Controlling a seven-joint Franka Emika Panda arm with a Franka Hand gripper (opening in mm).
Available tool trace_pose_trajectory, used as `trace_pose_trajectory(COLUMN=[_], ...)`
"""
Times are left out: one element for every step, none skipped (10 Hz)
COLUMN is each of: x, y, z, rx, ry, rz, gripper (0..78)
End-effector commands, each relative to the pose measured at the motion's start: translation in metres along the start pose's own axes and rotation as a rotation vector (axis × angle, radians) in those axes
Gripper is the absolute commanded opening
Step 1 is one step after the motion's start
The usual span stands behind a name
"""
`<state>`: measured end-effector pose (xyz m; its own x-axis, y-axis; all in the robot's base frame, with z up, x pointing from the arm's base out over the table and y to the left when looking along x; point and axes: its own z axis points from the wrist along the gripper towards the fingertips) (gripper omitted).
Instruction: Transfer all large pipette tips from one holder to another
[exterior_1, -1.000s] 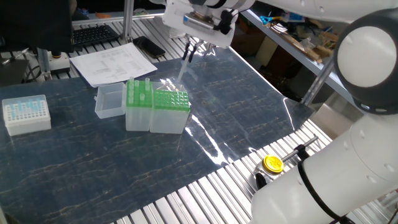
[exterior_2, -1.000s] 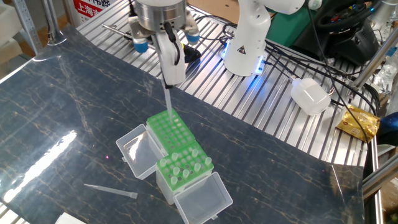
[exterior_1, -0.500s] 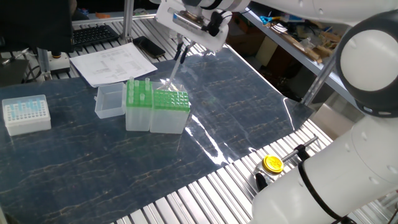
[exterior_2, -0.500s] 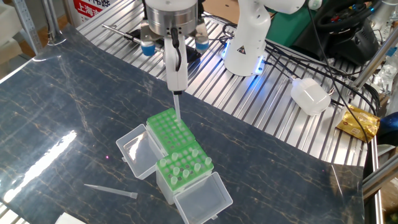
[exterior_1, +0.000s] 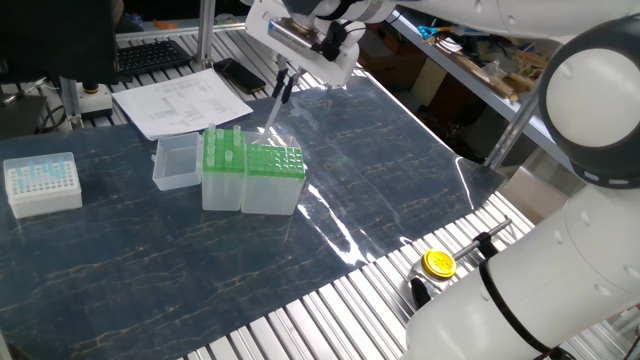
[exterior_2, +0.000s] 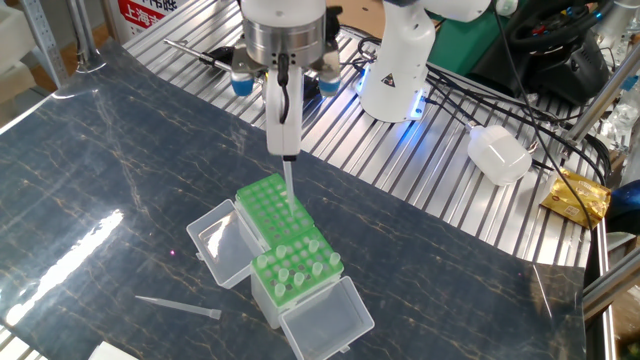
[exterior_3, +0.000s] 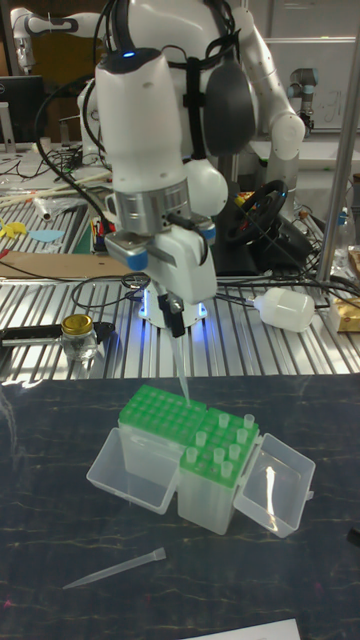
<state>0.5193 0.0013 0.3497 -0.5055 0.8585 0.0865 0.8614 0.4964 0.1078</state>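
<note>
Since a second ago the gripper (exterior_2: 284, 150) has carried its tip (exterior_2: 288, 187) off the far edge of the wide box (exterior_2: 274, 205) and in toward the tall box (exterior_2: 298, 270); it has also turned, and the tip now hangs at a slant with its point over the green grid. The fingers are pressed together on the tip's upper end.

Left to right in the other fixed view: a loose tip (exterior_2: 180, 305) lies flat on the table (exterior_2: 90, 190), well apart from any box. It will have to be fetched, and lying flat it offers the fingers little to grasp. Next comes an open clear lid (exterior_2: 228, 248), then the wide box, its holes looking empty from here. Touching it stands the tall box, several tips (exterior_2: 291, 262) seated in its rack with their open collars up, and its own lid (exterior_2: 327, 318) hinged open on the right.

The risks, as I judge them: the tip is long and slender, so a small tilt at the fingers puts its point well off a hole, and it could strike the rack between holes and bend or slip in the grip. A descent too close to the seated tips could knock one askew. Releasing before the tip sits to its collar could leave it leaning or let it fall out.

The held tip is a thin translucent whitish cone, hard to see against the metal slats behind it.
</note>
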Motion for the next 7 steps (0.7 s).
trace_pose_trajectory(x=[0.005,0.006,0.008,0.010,0.011,0.012,0.012], y=[0.008,0.010,0.012,0.014,0.016,0.018,0.018], z=[0.004,0.006,0.008,0.009,0.011,0.012,0.012], rx=[-0.009,-0.012,-0.012,-0.015,-0.017,-0.019,-0.019], ry=[-0.008,-0.012,-0.015,-0.016,-0.018,-0.022,-0.022], rz=[0.053,0.072,0.085,0.098,0.110,0.119,0.119], gripper=[1.1,1.1,1.1,1.1,1.1,1.1,1.1])
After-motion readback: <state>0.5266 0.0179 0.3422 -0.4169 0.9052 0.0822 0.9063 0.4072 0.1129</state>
